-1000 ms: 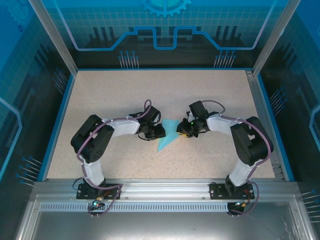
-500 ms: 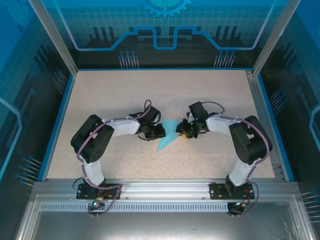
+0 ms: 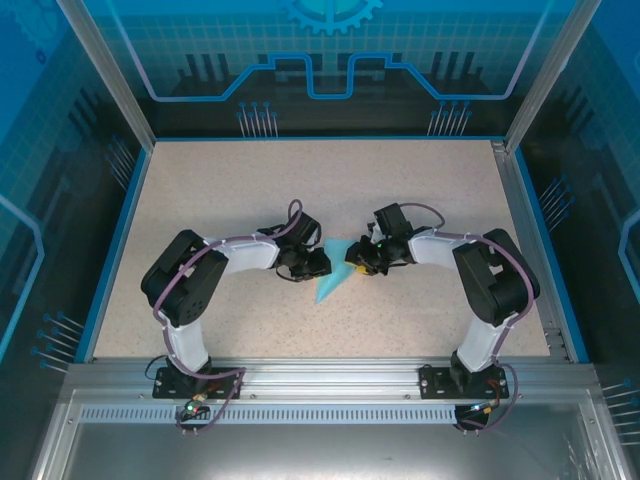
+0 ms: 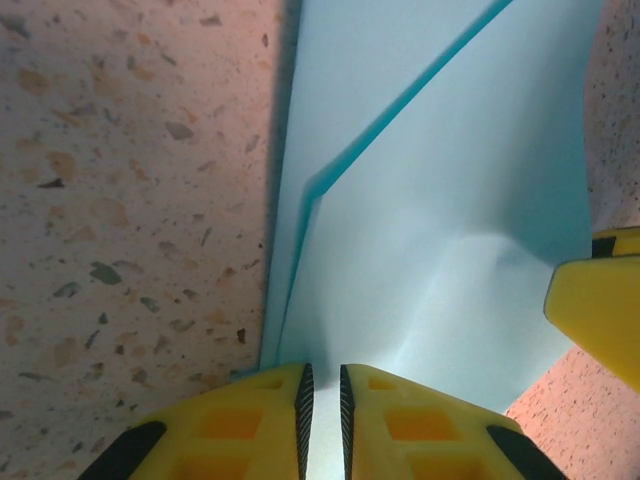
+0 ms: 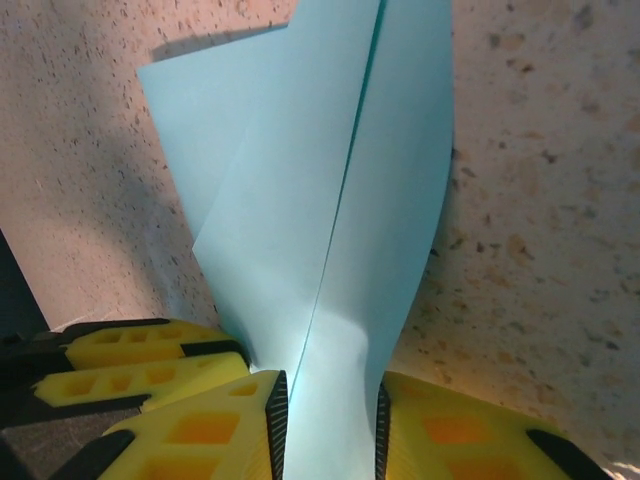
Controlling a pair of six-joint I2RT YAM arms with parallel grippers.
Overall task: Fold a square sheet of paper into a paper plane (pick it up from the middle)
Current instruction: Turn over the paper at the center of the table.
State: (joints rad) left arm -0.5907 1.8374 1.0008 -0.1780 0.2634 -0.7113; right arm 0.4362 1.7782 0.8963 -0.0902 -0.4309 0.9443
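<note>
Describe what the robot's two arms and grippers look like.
Both arms match: the left arm and right arm have white links between bulky black joint housings, with a purplish cable looped along each. The left gripper and right gripper have yellow fingers with hollow pockets and black ribbed pads.

Reaching inward from both sides, elbows bowed outward, wrists low. Facing tip to tip: left gripper [image 3: 316, 265] and right gripper [image 3: 357, 267], near but apart. At left, clamped down to a thin slit on the paper [image 4: 430, 200]. At right, parted wider, the paper showing between the pads.
</note>
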